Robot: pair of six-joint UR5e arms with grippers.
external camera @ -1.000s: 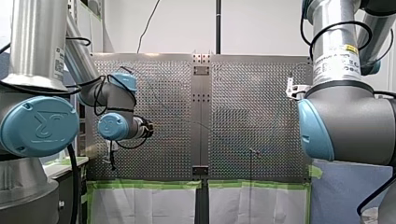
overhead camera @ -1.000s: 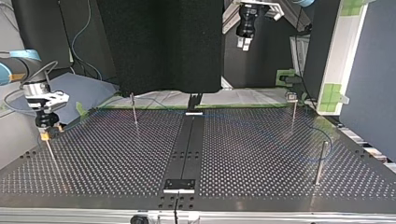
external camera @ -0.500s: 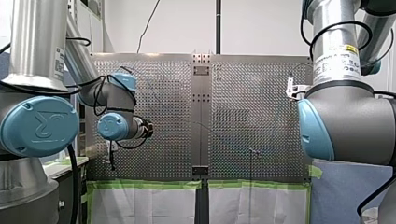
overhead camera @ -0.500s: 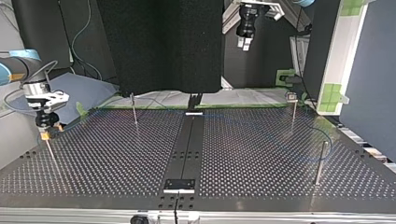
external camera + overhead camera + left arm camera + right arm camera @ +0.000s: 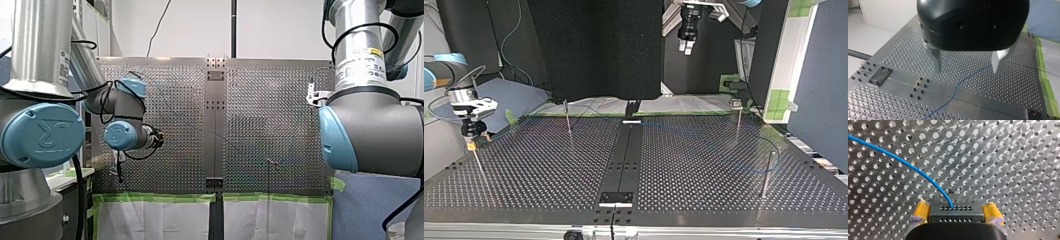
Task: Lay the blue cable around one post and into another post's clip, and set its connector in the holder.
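Nothing that I can make out has shifted over the last second; both arms sit as they were. On my right arm, the right gripper (image 5: 956, 215) has its yellow pads (image 5: 921, 210) clamped on the two ends of the grey connector (image 5: 955, 210). From there the blue cable (image 5: 899, 161) curves away over the perforated table (image 5: 1023, 157). In the top view this gripper hangs at the left, just above a thin post (image 5: 479, 167). The left gripper (image 5: 967, 65) hangs high, its metal fingers (image 5: 936, 60) spread wide and empty, with the cable lying on the table beneath them. I judge the step to be seating the connector. The clamp should therefore stay firm and the block level, coming down straight, with enough slack that the cable is not dragged off its route. I cannot pick out the holder itself, and a small dark speck just ahead of the connector is too small to name. In the top view the cable is only a faint line, so I cannot tell whether it rounds the thick post (image 5: 766, 172) or sits in the clip post (image 5: 737, 117). In the front view the right arm (image 5: 370, 130) hides most of its gripper.
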